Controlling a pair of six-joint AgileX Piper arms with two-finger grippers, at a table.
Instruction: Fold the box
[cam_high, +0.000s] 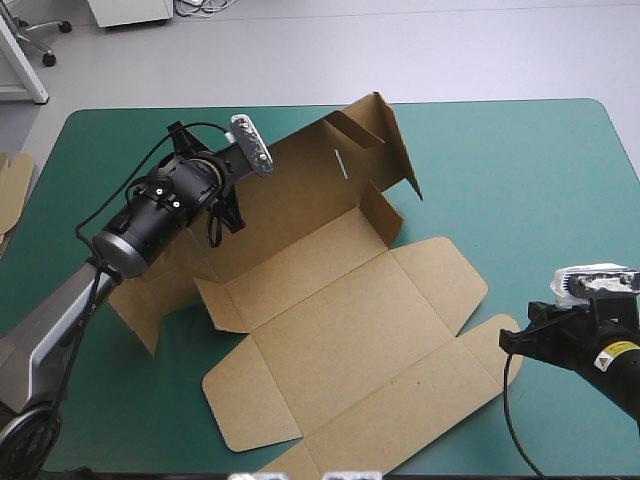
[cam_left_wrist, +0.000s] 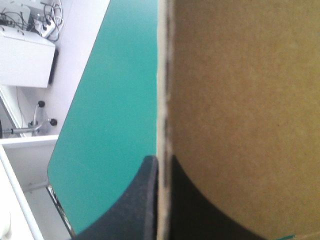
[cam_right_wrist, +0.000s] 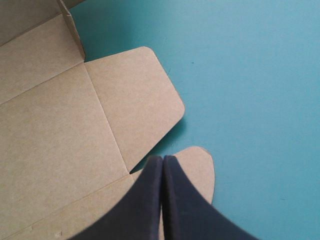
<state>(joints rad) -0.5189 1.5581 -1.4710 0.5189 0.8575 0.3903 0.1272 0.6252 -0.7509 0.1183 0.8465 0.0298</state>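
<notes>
The box (cam_high: 340, 330), a cut sheet of brown board, lies across the middle of the teal-green desk (cam_high: 520, 170). Its base, front panels and side flaps are flat, while the long rear wall (cam_high: 300, 185) at the sheet's 11 o'clock stands tilted up off the cover. That wall is up because the left claw (cam_high: 228, 208) pinches it near its 9 o'clock end. In the left wrist view the board's cut edge (cam_left_wrist: 164, 75) runs straight between the two black fingers (cam_left_wrist: 137, 200), which are clenched on it, one on each face, with only the sheet's thickness between them. Held so, I judge, the wall can be swung on its crease toward upright, an early step in giving the tray its sides. The right claw (cam_right_wrist: 163, 159) is clenched on nothing, its fingers meeting in one pointed arch. It hangs at the desk's 4 o'clock, over the small rounded tab (cam_right_wrist: 197, 167) at the sheet's right corner and just beside the larger side flap (cam_right_wrist: 135, 100); its tips do not touch the tab. There it stays still, not holding the sheet down as the wall rises. An edge of more board (cam_high: 12, 185) shows at the desk's 9 o'clock edge.
</notes>
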